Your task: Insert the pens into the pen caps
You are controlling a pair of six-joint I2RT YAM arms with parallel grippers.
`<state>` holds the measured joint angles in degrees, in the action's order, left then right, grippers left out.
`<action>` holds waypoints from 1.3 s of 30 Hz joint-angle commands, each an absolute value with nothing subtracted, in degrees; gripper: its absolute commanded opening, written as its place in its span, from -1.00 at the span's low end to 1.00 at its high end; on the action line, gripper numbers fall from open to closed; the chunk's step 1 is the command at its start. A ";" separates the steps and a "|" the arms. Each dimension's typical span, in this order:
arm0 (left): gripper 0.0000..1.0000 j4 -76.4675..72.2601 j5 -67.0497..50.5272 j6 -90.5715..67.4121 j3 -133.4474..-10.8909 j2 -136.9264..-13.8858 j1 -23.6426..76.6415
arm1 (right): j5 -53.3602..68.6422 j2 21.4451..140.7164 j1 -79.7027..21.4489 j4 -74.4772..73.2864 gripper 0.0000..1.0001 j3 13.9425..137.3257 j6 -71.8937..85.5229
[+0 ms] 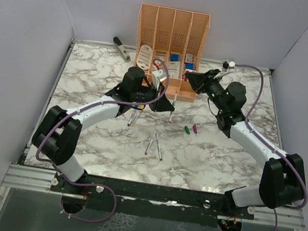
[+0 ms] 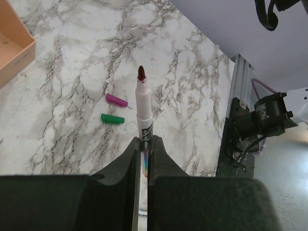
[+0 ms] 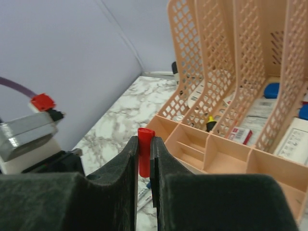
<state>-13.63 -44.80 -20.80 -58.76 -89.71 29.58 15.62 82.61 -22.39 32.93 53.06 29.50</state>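
Left claw (image 2: 144, 142): pinched right down on the gripped pen (image 2: 143, 108), pads tight on the barrel. The pen runs straight out past the fingertips in line with the claw. Its dark red tip is at the far end, up off the table. The barrel is white, with a black band just ahead of the pads and a rainbow strip between them.

Beyond this claw and off to its left, on the marble table (image 2: 192, 96), are the purple cap (image 2: 117, 100) and green cap (image 2: 112, 118). Both lie flat, side by side, close but not touching, and clear of the pen. Farther left of the claw is a corner of the peach organiser (image 2: 12, 45).

Right claw (image 3: 143, 139): closed almost fully, gripping the red cap (image 3: 144, 159). The cap stands upright between the pads, its top end poking just above the fingertips. Can't tell which end is the open one. Ahead and to the right of this claw is the organiser, lattice dividers standing behind and low tray compartments in front. To the claw's left is the other arm's wrist box (image 3: 26, 139), white-grey with a red part on top.

From overhead, both wrists sit in front of the organiser. On the base side of both claws and between them lie the left loose pen (image 1: 151, 142) and right loose pen (image 1: 159, 146). They form a narrow V on the marble, far ends nearly meeting.

Three more pen shafts show beside the left arm's wrist: two base-side shafts (image 1: 133, 116) and the right-side shaft (image 1: 172, 108). The right-side shaft is the gripped one.
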 commanded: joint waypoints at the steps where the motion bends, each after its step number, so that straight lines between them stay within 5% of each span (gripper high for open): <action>1: -1.00 -16.76 -49.43 -23.88 -61.09 -91.91 29.27 | 24.35 82.20 -22.23 39.35 -0.98 52.60 31.90; 39: -1.00 -19.34 -51.98 -28.57 -63.78 -95.09 28.65 | 28.78 80.68 -22.29 43.15 -0.98 48.45 31.05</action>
